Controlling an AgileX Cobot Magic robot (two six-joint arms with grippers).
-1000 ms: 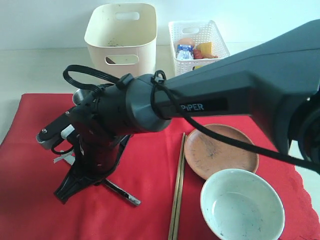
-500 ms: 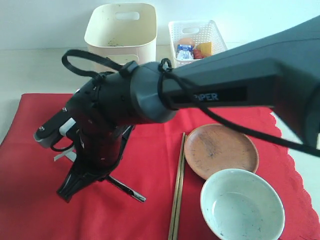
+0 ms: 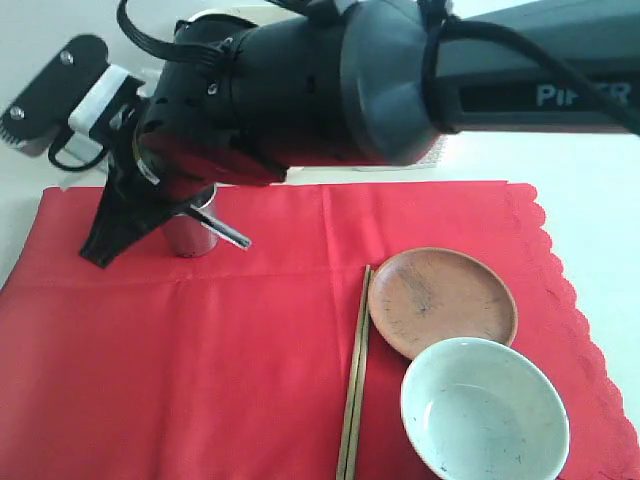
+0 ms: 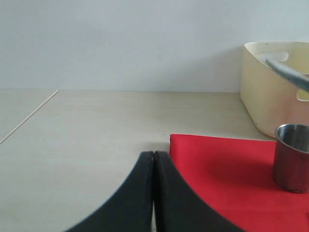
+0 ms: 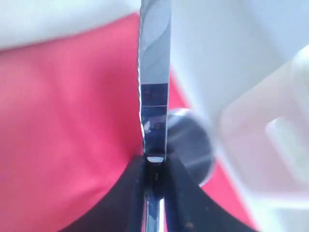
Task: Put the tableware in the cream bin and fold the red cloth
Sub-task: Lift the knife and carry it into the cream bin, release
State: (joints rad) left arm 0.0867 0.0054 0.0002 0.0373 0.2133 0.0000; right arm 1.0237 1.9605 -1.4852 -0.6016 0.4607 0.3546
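My right gripper (image 3: 135, 220) (image 5: 154, 159) is shut on the steel knife (image 5: 154, 72), held in the air with its handle (image 3: 225, 232) sticking out. The blade (image 4: 289, 75) hangs above the steel cup (image 3: 190, 235) (image 4: 292, 157), close to the cream bin (image 4: 270, 87). That bin is hidden behind my arm in the exterior view. The red cloth (image 3: 250, 360) lies spread flat. On it lie the chopsticks (image 3: 355, 380), brown plate (image 3: 440, 300) and pale green bowl (image 3: 485, 420). My left gripper (image 4: 153, 154) is shut and empty, off the cloth's corner. No wooden spoon is in view.
The right arm's thick body (image 3: 400, 80) fills the top of the exterior view and hides the back of the table. Bare pale tabletop (image 4: 96, 125) stretches beside the cloth toward a plain wall.
The right gripper has risen from the cloth with the knife and swung toward the back, over the cup. The cup, hidden before by the arm, now shows.
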